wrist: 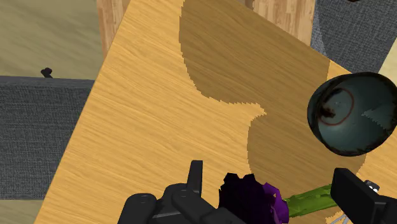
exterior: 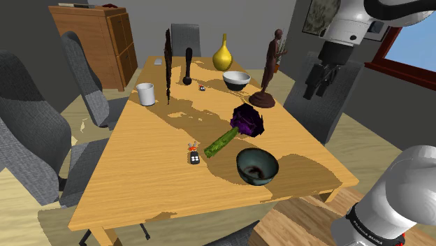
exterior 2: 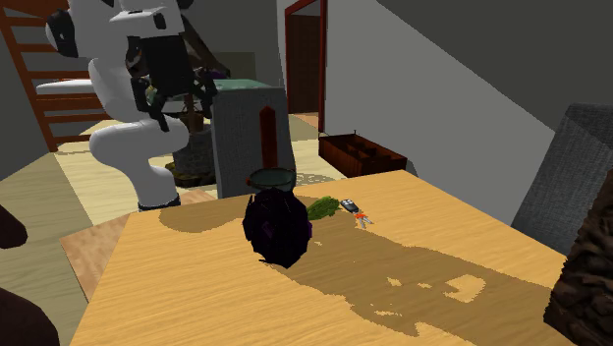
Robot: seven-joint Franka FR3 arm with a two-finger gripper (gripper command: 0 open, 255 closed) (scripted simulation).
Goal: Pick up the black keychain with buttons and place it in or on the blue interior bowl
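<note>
The black keychain [exterior: 193,156] with small buttons and an orange tag lies flat on the wooden table [exterior: 140,161], just beside the green stalk of a purple leafy vegetable [exterior: 248,120]. The second exterior view has the keychain [exterior 2: 351,207] beyond that vegetable [exterior 2: 277,226]. A dark teal bowl [exterior: 256,166] with a red ring inside stands upright near the table's front corner, a short way from the keychain. My gripper [exterior: 317,89] hangs open and empty, high above the table's right side. In the wrist view its fingers [wrist: 196,177] stand wide apart over the vegetable [wrist: 251,197], the bowl [wrist: 353,113] off to one side.
At the table's far end stand a white mug [exterior: 145,93], a tall dark twisted sculpture [exterior: 168,63], a yellow vase [exterior: 223,54], a white-rimmed bowl [exterior: 236,79] and a brown figurine [exterior: 269,70]. Grey chairs [exterior: 31,140] ring the table.
</note>
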